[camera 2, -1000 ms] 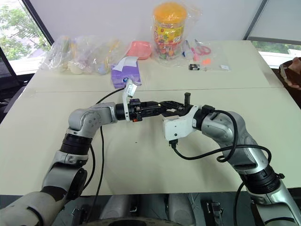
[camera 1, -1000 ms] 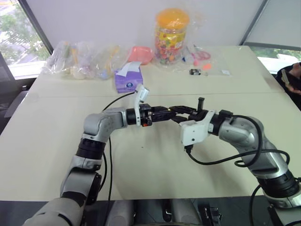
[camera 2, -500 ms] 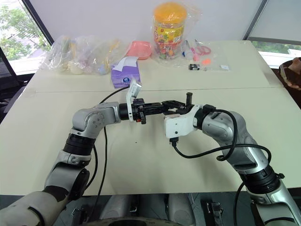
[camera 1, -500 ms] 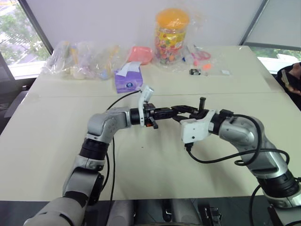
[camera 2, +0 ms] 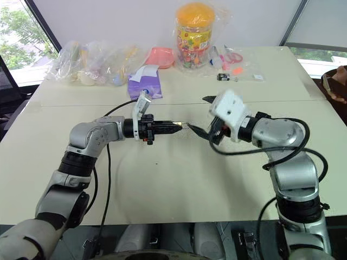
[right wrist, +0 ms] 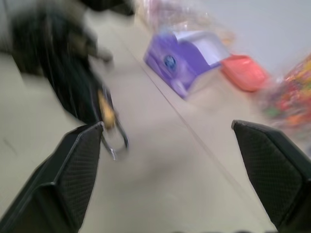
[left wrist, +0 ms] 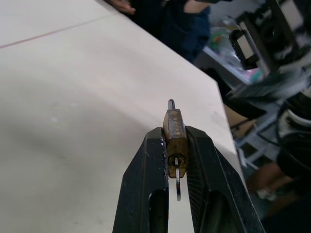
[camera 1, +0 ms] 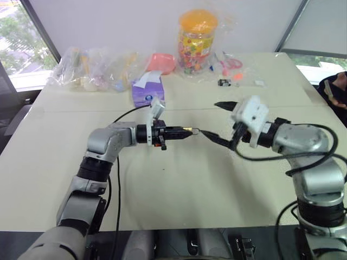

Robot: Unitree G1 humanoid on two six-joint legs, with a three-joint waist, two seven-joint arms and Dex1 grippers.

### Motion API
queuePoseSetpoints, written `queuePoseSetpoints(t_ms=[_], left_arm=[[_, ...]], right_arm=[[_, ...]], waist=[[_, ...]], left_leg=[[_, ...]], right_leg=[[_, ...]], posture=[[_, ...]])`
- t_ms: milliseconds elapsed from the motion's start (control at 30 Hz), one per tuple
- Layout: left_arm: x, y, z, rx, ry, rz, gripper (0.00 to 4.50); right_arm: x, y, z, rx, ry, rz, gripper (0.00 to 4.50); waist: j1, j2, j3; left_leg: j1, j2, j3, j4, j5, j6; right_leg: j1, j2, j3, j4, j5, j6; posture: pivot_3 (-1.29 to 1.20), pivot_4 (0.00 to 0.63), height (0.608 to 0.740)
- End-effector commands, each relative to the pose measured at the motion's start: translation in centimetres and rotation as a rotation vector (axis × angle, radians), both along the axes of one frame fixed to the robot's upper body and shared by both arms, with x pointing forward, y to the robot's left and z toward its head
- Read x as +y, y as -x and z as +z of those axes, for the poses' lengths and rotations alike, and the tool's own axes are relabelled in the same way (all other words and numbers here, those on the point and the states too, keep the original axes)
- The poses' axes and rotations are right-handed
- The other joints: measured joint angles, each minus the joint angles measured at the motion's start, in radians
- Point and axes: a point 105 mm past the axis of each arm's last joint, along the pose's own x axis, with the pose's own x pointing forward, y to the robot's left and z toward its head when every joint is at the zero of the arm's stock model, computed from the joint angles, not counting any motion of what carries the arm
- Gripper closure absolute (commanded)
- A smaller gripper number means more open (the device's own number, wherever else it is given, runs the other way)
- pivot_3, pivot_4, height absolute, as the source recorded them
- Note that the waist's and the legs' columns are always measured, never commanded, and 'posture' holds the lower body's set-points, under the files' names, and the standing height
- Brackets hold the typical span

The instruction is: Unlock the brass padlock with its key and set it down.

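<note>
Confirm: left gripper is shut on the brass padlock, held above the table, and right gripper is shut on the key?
Not quite. The right gripper is open, with nothing between its fingers; the right wrist view shows them spread wide apart. The rest holds: the left gripper is shut on the brass padlock, held above the table, as the left wrist view shows.
</note>
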Motion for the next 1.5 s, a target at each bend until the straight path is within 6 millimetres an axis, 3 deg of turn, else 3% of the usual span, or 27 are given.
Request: queuePoseSetpoints(t_ms=[33,167,267,700,1033,1167,1367,1500], left_arm=[[0.2,0.0,1.9,-0.056,0.035,-0.047,4.49],[0.5,0.0,2.5,-0.060,0.046,-0.078,4.49],[0.6,0.0,2.8,-0.063,0.052,-0.100,4.49],[0.6,1.3,3.7,-0.056,0.081,-0.191,4.49],[0.9,1.7,4.7,-0.047,0.122,-0.213,4.49],[0.9,1.1,4.9,-0.061,0.124,-0.182,4.49],[0.6,0.6,4.5,-0.071,0.114,-0.151,4.49],[0.0,-0.2,3.1,-0.048,0.077,-0.092,4.49]], right_arm=[[0.1,1.2,0.6,0.131,-0.112,0.034,2.00],[1.0,2.2,0.8,0.248,-0.214,0.108,3.92],[1.1,2.0,0.9,0.273,-0.250,0.089,4.47],[2.1,1.6,-0.5,0.332,-0.237,0.063,4.47],[1.1,1.0,-3.4,0.379,-0.163,-0.011,4.47],[1.1,1.7,-4.1,0.401,-0.146,0.002,4.47],[0.8,2.0,-4.3,0.398,-0.135,-0.002,4.47],[-0.8,2.5,-5.5,0.409,-0.084,-0.058,4.47]], waist=[[0.002,0.000,0.000],[0.004,0.000,0.000],[-0.001,0.000,0.000],[-0.003,0.000,0.000],[-0.002,0.000,0.000],[-0.002,0.000,0.000],[-0.003,0.000,0.000],[0.006,-0.001,0.000]], left_leg=[[0.000,0.000,0.000,0.000,0.000,0.000],[-0.001,-0.001,0.000,0.000,0.000,0.001],[-0.001,-0.001,0.000,0.000,0.000,0.001],[-0.002,-0.001,0.001,-0.001,0.000,0.001],[-0.002,-0.001,0.001,-0.001,0.000,0.001],[-0.003,-0.001,0.001,-0.001,0.000,0.001],[-0.003,0.000,0.001,-0.001,0.000,0.001],[-0.003,0.000,0.001,-0.001,0.000,0.001]], right_leg=[[0.000,0.000,0.000,0.000,0.000,0.000],[-0.001,-0.001,0.000,-0.001,0.000,0.000],[-0.002,0.000,0.000,0.000,0.000,0.000],[-0.003,0.000,0.000,0.000,0.000,0.000],[-0.003,0.000,0.000,0.000,0.000,0.000],[-0.003,0.000,0.000,0.000,0.000,0.000],[-0.004,0.001,0.000,0.000,0.000,0.000],[-0.004,0.000,0.000,-0.001,0.000,0.000]], posture=[[0.00,0.150,0.737],[0.00,0.150,0.737],[0.00,0.150,0.737],[0.00,0.150,0.737],[0.00,0.150,0.737],[0.00,0.150,0.737],[0.00,0.150,0.737],[0.00,0.150,0.737]])
